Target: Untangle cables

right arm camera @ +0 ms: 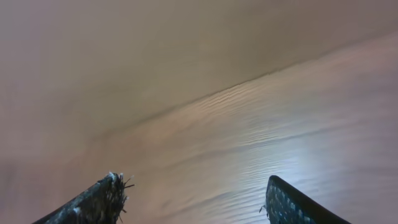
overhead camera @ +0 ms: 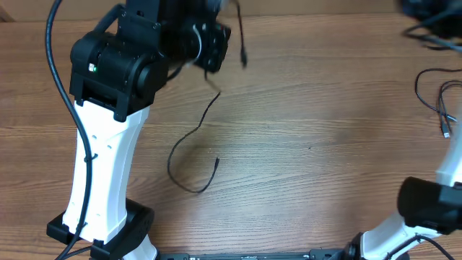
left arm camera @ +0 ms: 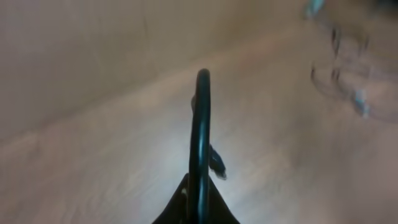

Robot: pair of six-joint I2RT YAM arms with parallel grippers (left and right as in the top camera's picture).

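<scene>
Operator: Grip on the left, what has the left gripper got?

Observer: Its jaws are pinched fully together on 1 thin black cable, which loops up out of the fingers in the wrist view.

Operator: And beyond the fingers?

Observer: From overhead, that cable hangs down from the gripper near the top middle. Its tail curls in a hook on the table, near the middle. A blurred dark strand shows just right of the gripper; I cannot tell whether it is the same cable.

Operator: Right side?

Observer: The right gripper is spread wide with nothing between its fingers, only bare wood beneath. The loose cables lie at the far right, well apart from the held one.

Operator: So which step?

Observer: I'd judge 1 cable is separated and being carried off. Next, the left should hold it up for the right gripper to take. Then the right must close on that single strand.
</scene>
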